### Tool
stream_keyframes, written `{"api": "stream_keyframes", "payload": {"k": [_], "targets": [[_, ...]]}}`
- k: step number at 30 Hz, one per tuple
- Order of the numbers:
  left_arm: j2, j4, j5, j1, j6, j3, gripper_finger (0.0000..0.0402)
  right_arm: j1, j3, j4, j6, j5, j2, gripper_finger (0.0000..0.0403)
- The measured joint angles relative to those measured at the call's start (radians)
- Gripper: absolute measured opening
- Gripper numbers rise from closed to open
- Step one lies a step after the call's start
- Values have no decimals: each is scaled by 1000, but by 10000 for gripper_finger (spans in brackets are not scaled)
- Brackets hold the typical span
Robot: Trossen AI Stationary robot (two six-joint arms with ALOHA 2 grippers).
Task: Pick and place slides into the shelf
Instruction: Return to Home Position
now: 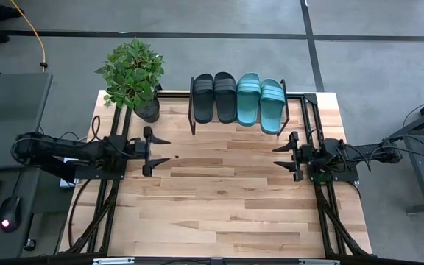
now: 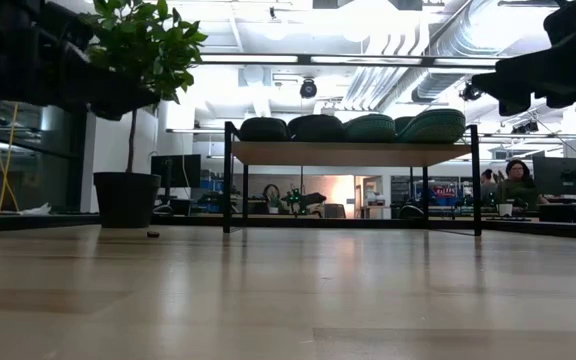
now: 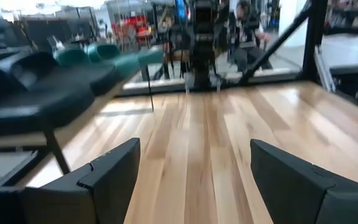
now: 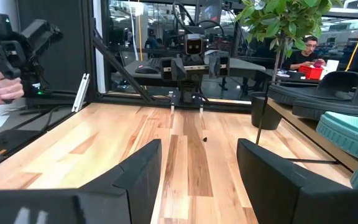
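Two black slides (image 1: 213, 96) and two teal slides (image 1: 260, 103) lie side by side, soles down, on the plank top of the shelf (image 1: 238, 126) at the table's far edge; in the low view they show as humps (image 2: 348, 127) along the shelf top. My left gripper (image 1: 163, 151) hovers open at the table's left side, pointing level toward the right. My right gripper (image 1: 280, 157) hovers open at the right side, pointing level toward the left. Neither has anything between its fingers.
A potted plant (image 1: 133, 76) stands at the far left corner beside the shelf. A small dark speck (image 1: 176, 157) lies on the wood near my left gripper. The wide wooden tabletop (image 1: 219, 206) stretches between and in front of the arms. People show in the room beyond.
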Motion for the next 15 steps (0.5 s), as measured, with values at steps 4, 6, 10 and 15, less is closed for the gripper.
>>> {"api": "stream_keyframes", "payload": {"k": [4,6,10,15], "targets": [[-105,-145,-12,0,-4,0,287,0,0,0,0,0,0,202],[-155,-183,-13,0,-6,0,287,0,0,0,0,0,0,202],[-236,-249,-12,0,-6,0,287,0,0,0,0,0,0,202],[-308,-359,-12,0,-2,0,287,0,0,0,0,0,0,202]]}}
